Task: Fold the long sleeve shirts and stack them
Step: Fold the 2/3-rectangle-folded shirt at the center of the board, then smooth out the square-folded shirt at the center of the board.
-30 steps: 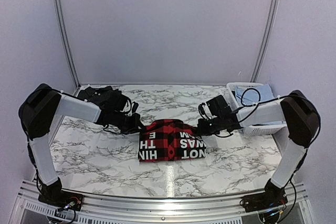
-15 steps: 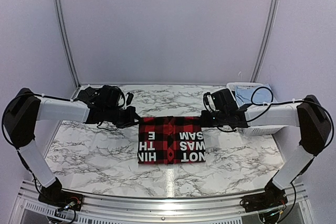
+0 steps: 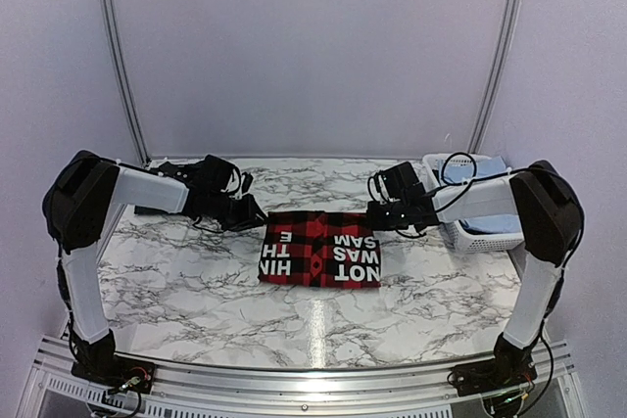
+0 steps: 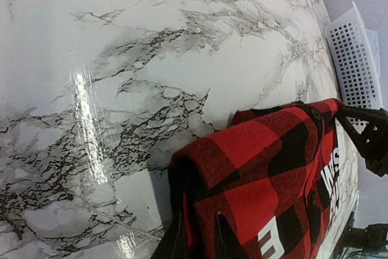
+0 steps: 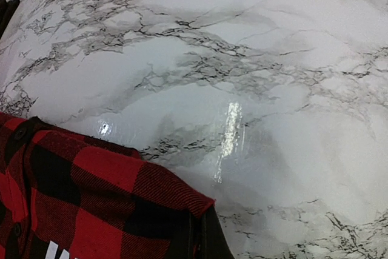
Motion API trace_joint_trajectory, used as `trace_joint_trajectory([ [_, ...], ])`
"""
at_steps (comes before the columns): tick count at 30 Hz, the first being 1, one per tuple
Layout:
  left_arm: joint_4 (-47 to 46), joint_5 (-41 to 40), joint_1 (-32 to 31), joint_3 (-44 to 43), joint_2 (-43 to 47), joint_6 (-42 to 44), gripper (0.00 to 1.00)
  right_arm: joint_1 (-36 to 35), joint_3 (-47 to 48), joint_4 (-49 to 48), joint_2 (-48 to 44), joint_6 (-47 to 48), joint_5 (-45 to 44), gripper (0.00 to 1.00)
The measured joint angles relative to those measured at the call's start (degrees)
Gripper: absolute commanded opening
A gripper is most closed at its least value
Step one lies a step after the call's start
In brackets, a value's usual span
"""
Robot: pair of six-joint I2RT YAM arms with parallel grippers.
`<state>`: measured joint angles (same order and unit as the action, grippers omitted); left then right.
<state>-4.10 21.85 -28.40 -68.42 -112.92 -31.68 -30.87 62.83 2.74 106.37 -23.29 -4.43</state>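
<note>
- The plaid shirt [image 3: 318, 259], red and black, is seen folded into a flat rectangle at the middle of the marble desk [image 3: 196, 291].
- White block lettering [image 3: 355, 259] on black patches is shown on the shirt's upper face, upside down in the top view.
- The left gripper [image 3: 257, 218] is placed at the shirt's far left corner, low over the desk.
- In the left wrist view its fingers [image 4: 176, 244] are seen a little apart, with the folded edge of the cloth between them; whether the cloth is pinched or loose cannot be told.
- The right gripper [image 3: 376, 218] is placed at the shirt's far right corner.
- It is closed, and in the right wrist view the shirt's corner is seen caught at its fingers [image 5: 209, 241].
- Both arms are stretched inward from the sides, so that the shirt lies between the two grippers.
- A white slotted basket [image 3: 458, 232] is set at the desk's right edge, beside the right arm and apart from the shirt.
</note>
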Motion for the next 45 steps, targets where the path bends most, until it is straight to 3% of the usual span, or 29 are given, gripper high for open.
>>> trace_joint_trajectory([
  [10,2.8,1.2,0.8,-5.6,1.0,2.6,0.17,0.9,-0.2,2.0,-4.2,0.0,-1.2,0.0],
  [19,2.7,2.2,-1.2,2.3,5.3,1.2,0.18,0.1,-2.7,4.2,-12.9,-0.8,-1.4,0.0],
  [25,2.1,2.3,-5.6,4.2,5.4,-0.5,0.18,2.0,-13.0,1.9,-16.6,-4.2,-2.1,0.0],
  [31,0.2,2.4,-11.1,2.9,3.3,-2.2,0.15,3.3,-21.7,-2.2,-12.7,-7.6,-1.6,0.0],
  [38,-0.3,1.0,-11.6,2.6,0.9,-4.3,0.15,3.7,-22.7,-7.5,-11.5,-9.5,-1.1,0.0],
  [45,-1.0,-2.9,-14.0,4.7,0.8,-8.6,0.15,4.4,-10.2,-8.2,-0.5,-6.1,0.2,0.0],
])
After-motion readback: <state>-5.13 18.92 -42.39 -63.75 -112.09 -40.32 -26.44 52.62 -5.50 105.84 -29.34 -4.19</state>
